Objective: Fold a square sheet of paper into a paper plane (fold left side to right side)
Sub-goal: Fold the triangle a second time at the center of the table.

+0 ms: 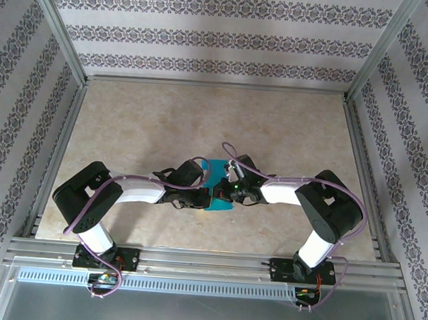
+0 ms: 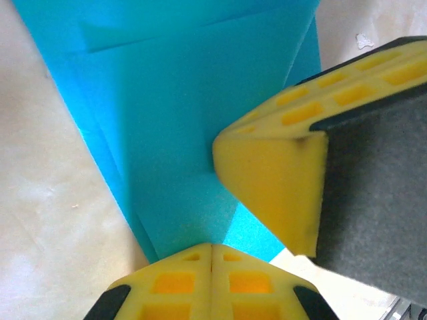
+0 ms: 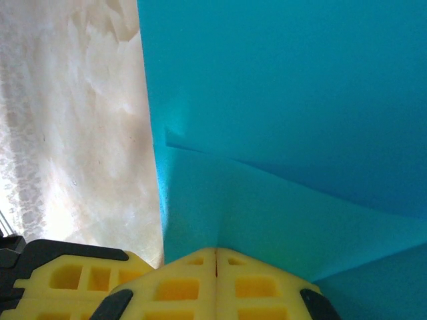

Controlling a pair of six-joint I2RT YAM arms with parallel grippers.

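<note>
The teal-blue sheet of paper (image 1: 214,173) lies on the table between the two arms, folded into overlapping creased layers (image 2: 173,120) (image 3: 280,100). My left gripper (image 2: 212,248) is shut, its joined tips resting on the paper's near corner. My right gripper (image 3: 216,252) is also shut, tips down on a folded layer close to the paper's left edge. In the left wrist view the right gripper's yellow fingers (image 2: 267,173) press on the paper just beyond my left tips. From above, the left gripper (image 1: 208,197) and the right gripper (image 1: 231,186) meet over the sheet and hide much of it.
The beige marbled tabletop (image 1: 202,122) spreads round the paper. Aluminium frame rails (image 1: 220,86) and patterned walls close it in. Purple cables (image 1: 199,162) loop over both wrists. The left gripper's fingers (image 3: 67,280) sit low on the left in the right wrist view.
</note>
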